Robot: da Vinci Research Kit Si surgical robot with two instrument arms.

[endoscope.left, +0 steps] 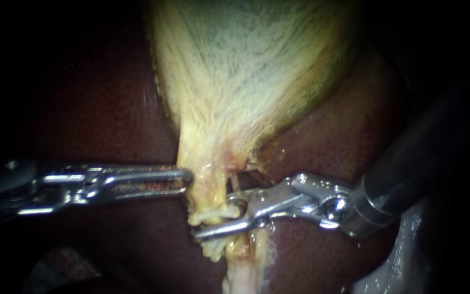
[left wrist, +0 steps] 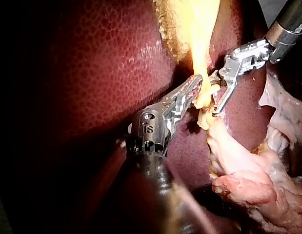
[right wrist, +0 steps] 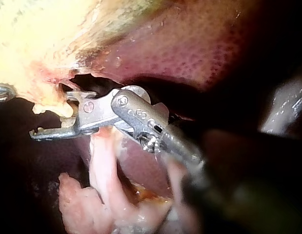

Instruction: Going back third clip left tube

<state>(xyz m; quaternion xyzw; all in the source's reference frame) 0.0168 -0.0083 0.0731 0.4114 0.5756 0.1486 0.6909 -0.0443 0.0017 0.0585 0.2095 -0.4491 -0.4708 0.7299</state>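
The pale yellow gallbladder hangs down the middle and narrows to a neck. My left instrument comes in level from the left, its jaws shut on the edge of that neck; in the left wrist view its jaws pinch the yellow tissue. Below the neck runs a pale stringy tube. My right instrument reaches in from the right with its jaws open, one on either side of the tube. I cannot tell a clip apart from the jaws' own metal.
Dark red liver lies behind and on both sides of the gallbladder. A pale stump of tissue continues below the tube. Whitish loose tissue lies under my right instrument's shaft.
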